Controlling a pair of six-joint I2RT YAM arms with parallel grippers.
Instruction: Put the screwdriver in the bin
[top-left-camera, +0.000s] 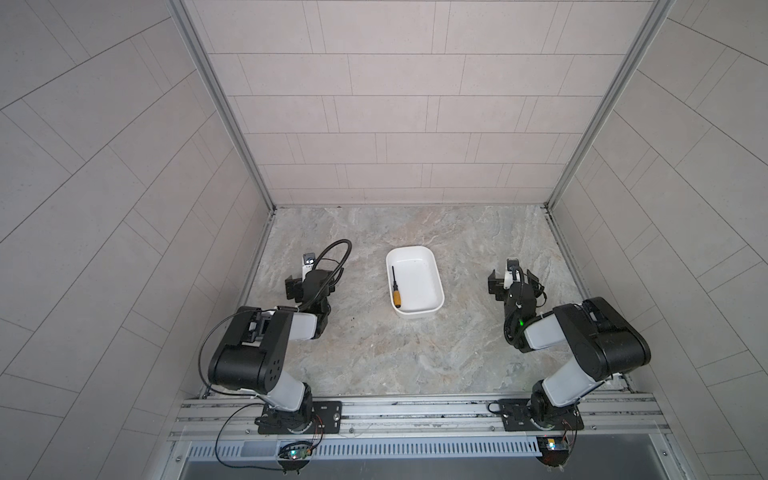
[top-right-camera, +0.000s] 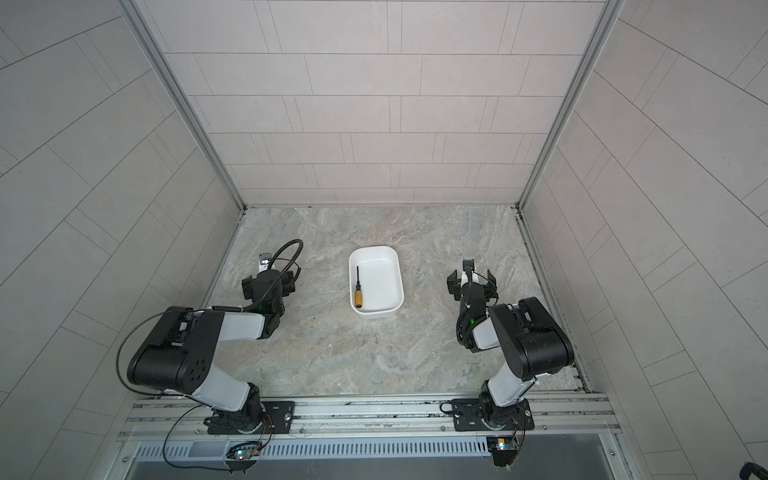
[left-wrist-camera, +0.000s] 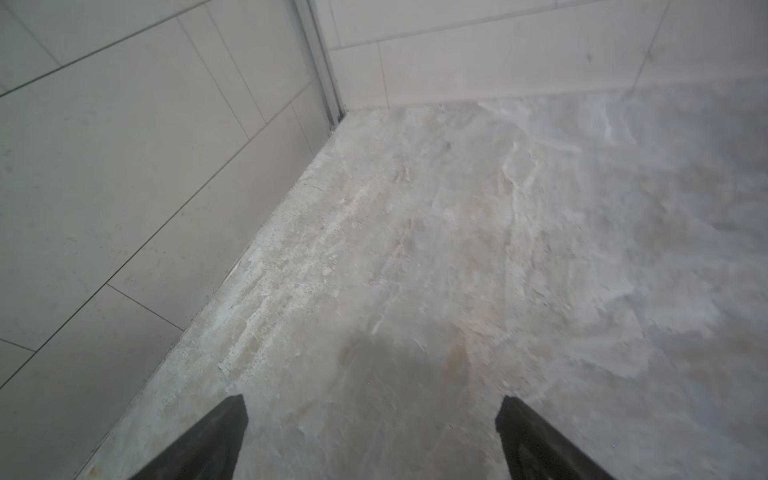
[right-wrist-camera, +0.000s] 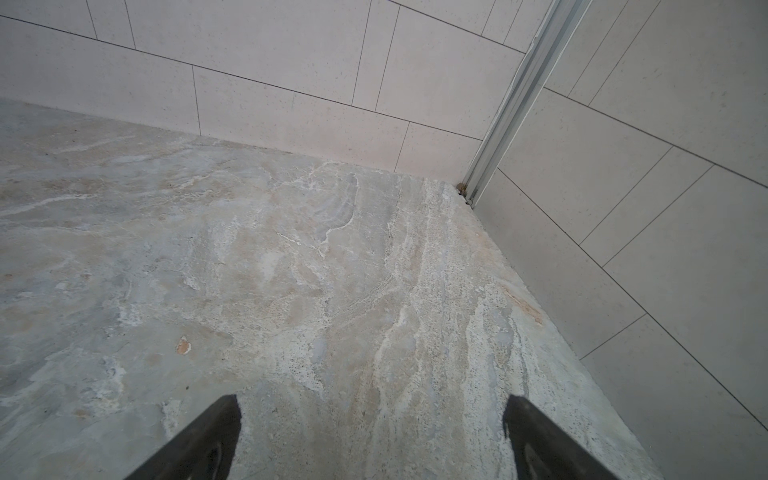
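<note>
Spreading between tiled walls, the marbled grey bench (top-left-camera: 415, 365) carries one tub, which sits midway between the two arms. The left gripper (top-left-camera: 309, 286) hangs low over the bench on the left, well apart from the tub. Its jaws stand wide apart with nothing between them, and in the left wrist view only bare stone shows between the two dark tips (left-wrist-camera: 372, 405). The right gripper (top-left-camera: 513, 280) hangs on the opposite side, equally clear of the tub, its jaws spread wide and empty (right-wrist-camera: 372, 403). In both top views the bin (top-left-camera: 419, 286) (top-right-camera: 382, 282) sits flat, its long side running away from the robot. The screwdriver (top-left-camera: 395, 286) (top-right-camera: 358, 286) lies inside it along the left wall, yellow-orange handle at the near end, black shaft pointing toward the far end.
</note>
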